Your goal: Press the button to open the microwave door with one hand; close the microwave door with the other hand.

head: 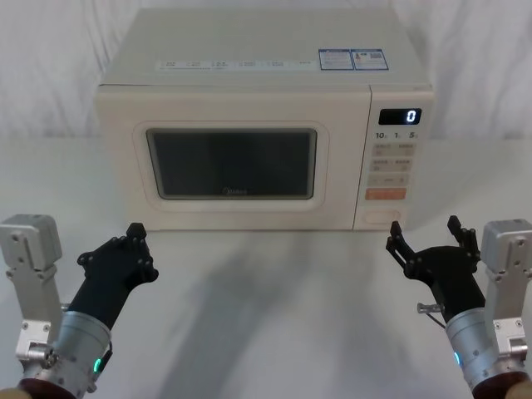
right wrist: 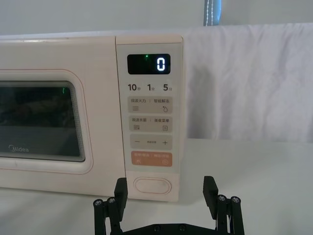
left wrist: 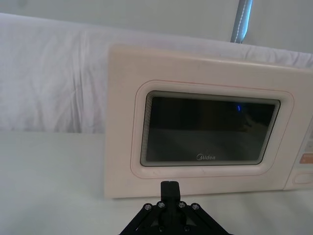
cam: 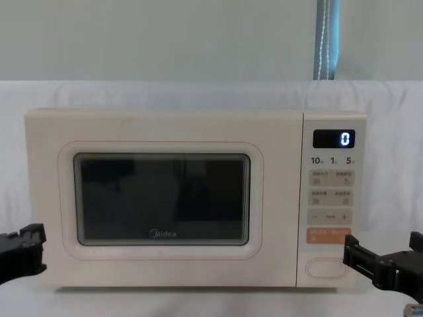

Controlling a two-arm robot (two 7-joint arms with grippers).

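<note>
from the head view we see the microwave door [head: 231,163] closed and the button [head: 383,216] low on the panel, with our right gripper [head: 424,237] spread open just before it, while the left wrist view shows our left gripper [left wrist: 169,190] clenched, facing the door.

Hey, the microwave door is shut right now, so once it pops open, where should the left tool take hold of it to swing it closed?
Probably at the microwave door's free right edge beside the keypad panel, coming from the front. The door is flush, with no handle; the left tool waits in front, below its left side.
</note>
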